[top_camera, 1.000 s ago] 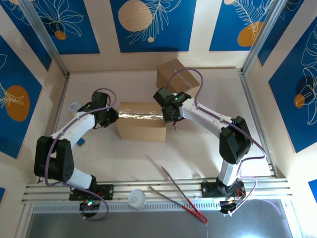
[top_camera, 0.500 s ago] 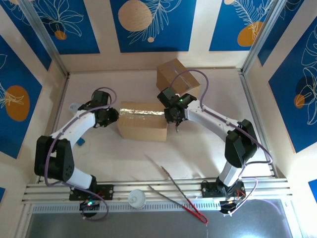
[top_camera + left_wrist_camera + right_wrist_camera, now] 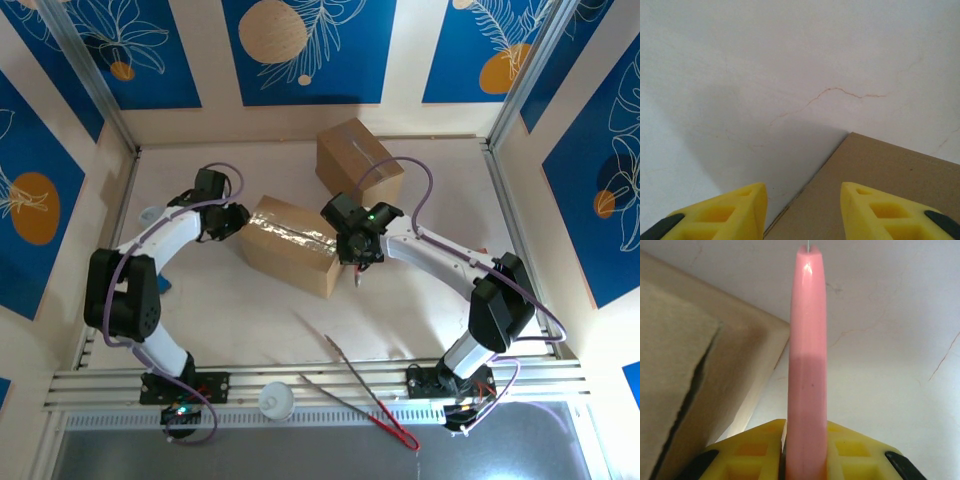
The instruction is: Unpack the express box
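Tape [image 3: 292, 231] ran along the top of the express box [image 3: 285, 255], which lay near the middle of the worktop [image 3: 250, 320], skewed to its edges. Left gripper [image 3: 238, 218] stood at the box's left end, fingers [image 3: 735, 210] apart and holding nothing. Right gripper [image 3: 357, 255] stood at the right end, clamped on a pink tool [image 3: 807, 365]. A second box [image 3: 358, 160] sat by the far edge.
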{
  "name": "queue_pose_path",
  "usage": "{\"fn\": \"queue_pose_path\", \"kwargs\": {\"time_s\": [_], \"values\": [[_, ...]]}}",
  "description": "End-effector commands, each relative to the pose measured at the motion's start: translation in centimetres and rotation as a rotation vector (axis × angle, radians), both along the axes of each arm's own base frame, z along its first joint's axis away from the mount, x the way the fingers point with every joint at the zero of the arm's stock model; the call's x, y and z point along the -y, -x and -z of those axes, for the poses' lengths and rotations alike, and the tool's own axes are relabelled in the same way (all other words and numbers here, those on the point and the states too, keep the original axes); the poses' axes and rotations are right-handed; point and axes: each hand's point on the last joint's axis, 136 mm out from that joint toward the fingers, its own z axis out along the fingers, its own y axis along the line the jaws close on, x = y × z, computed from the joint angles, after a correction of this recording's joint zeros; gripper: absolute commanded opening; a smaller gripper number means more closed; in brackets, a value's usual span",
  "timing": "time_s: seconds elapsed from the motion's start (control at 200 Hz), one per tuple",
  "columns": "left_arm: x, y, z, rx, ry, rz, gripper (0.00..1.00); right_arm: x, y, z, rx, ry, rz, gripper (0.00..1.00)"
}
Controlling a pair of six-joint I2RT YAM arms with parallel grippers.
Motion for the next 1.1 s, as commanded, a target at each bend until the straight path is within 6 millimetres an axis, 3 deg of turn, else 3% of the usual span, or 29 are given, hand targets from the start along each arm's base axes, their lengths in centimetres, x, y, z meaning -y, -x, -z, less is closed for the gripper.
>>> {"fn": "queue_pose_path", "kwargs": {"time_s": [0.0,0.215,0.425,0.575,0.66,0.745,0.865,0.965,1.095], "values": [[1.3,0.0,-0.6,-0.003,0.004,0.047,0.53,-0.4,-0.1,-1.0,0.021,-0.054,0.031,0.00],[-0.1,0.1,-1.3,-0.004,-0.060,0.011,0.82,2.1,-0.7,-2.6,0.067,-0.014,0.045,0.00],[-1.7,-0.7,-4.1,0.025,-0.128,-0.023,0.84,4.4,-0.3,-4.0,0.089,-0.034,0.072,0.00],[-3.4,-0.1,-9.0,0.095,-0.205,-0.044,0.82,6.2,0.5,-6.1,0.118,-0.072,0.049,0.00],[-3.0,1.2,-13.9,0.194,-0.208,0.017,0.81,4.2,1.6,-9.0,0.160,-0.224,-0.125,0.00],[-0.4,3.3,-18.9,0.324,-0.136,0.150,0.78,1.1,3.8,-12.7,0.193,-0.466,-0.346,0.00],[6.5,7.0,-24.2,0.479,0.144,0.404,0.75,-2.0,7.0,-17.8,0.269,-0.775,-0.599,0.00],[12.5,9.9,-26.2,0.542,0.307,0.593,0.74,-3.6,8.7,-20.2,0.284,-0.936,-0.730,0.00],[19.4,12.7,-27.8,0.595,0.499,0.789,0.74,-4.3,8.5,-20.8,0.298,-0.984,-0.759,0.00]]}}
